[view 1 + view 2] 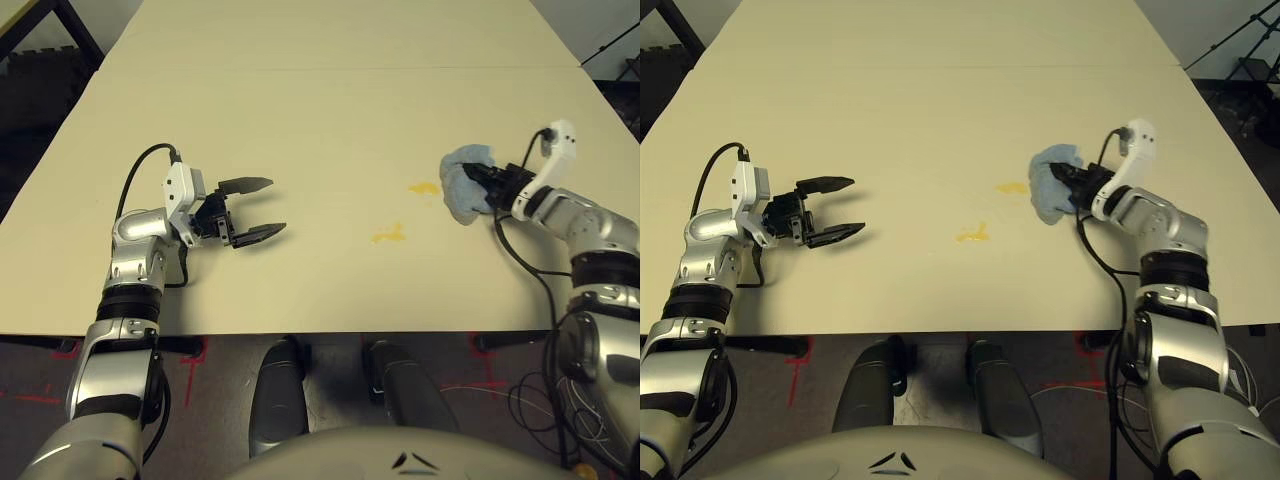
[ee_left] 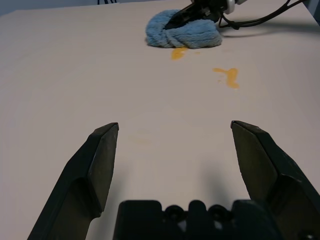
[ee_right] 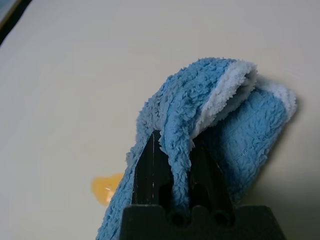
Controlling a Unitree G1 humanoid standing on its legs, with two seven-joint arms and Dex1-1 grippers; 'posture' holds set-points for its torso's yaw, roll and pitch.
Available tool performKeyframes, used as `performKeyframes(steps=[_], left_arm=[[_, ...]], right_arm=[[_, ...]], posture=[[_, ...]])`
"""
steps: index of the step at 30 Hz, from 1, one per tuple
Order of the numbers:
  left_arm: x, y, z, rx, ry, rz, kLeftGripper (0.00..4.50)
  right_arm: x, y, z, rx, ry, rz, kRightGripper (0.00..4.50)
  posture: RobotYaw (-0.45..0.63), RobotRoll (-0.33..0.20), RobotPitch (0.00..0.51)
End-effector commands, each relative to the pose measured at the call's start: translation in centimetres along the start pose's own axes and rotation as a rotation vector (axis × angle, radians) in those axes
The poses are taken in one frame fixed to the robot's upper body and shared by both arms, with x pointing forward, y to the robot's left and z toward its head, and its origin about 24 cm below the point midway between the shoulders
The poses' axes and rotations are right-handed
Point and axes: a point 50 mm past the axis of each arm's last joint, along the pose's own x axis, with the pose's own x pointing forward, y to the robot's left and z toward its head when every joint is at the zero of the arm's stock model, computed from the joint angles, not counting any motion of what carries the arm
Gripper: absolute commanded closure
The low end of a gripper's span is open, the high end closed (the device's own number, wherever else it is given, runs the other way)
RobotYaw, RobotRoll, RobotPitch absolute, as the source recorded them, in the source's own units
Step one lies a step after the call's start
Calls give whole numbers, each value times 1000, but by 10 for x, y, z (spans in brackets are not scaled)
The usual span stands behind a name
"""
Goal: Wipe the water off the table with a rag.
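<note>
The light blue rag (image 1: 463, 183) is bunched on the beige table (image 1: 320, 110) at the right. My right gripper (image 1: 486, 177) is shut on a fold of the rag (image 3: 200, 135). Two yellow-orange water smears lie just left of it: one (image 1: 424, 188) touches the rag's edge, the other (image 1: 389, 235) sits nearer the front. The smear by the rag also appears in the right wrist view (image 3: 106, 188). My left gripper (image 1: 258, 208) stands open above bare tabletop at the left, nothing between its fingers (image 2: 100, 160).
A thin seam (image 1: 330, 68) crosses the table far back. Black cables (image 1: 520, 255) trail from my right wrist over the table's front right edge. Dark floor and a table leg (image 1: 75, 25) show beyond the far left corner.
</note>
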Motion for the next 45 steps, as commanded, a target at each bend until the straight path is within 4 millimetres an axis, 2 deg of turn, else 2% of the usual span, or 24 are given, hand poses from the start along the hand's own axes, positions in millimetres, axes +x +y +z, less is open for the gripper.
performKeyframes(steps=[1, 8, 13, 18, 25, 33, 38, 41, 45], left_arm=[[-1, -2, 2, 3, -1, 2, 0], [0, -4, 2, 2, -5, 8, 0], [1, -6, 2, 0, -7, 12, 0], [0, -7, 1, -2, -6, 16, 0], [2, -5, 0, -4, -8, 14, 0], [6, -2, -1, -3, -14, 6, 0], [8, -2, -1, -2, -19, -5, 0], [9, -2, -2, -4, -19, -16, 0], [8, -3, -2, -5, -17, -29, 0]], right_arm=[[25, 18, -35, 34, 135, 53, 4475], [52, 45, -46, 24, 171, 115, 4476], [51, 43, -45, 15, 173, 112, 4476], [25, 10, -28, -1, 147, 28, 4477], [-31, -34, 2, -47, 126, -76, 4478], [-93, -61, 28, -128, 142, -193, 4478], [-114, -57, 44, -137, 118, -151, 4479], [-118, -39, 55, -118, 81, -31, 4479], [-121, -12, 57, -109, 97, 130, 4480]], posture=[[121, 0, 188], [138, 0, 190], [143, 0, 192], [143, 0, 194], [124, 0, 190], [97, 0, 182], [83, 0, 174], [82, 0, 173], [82, 0, 172]])
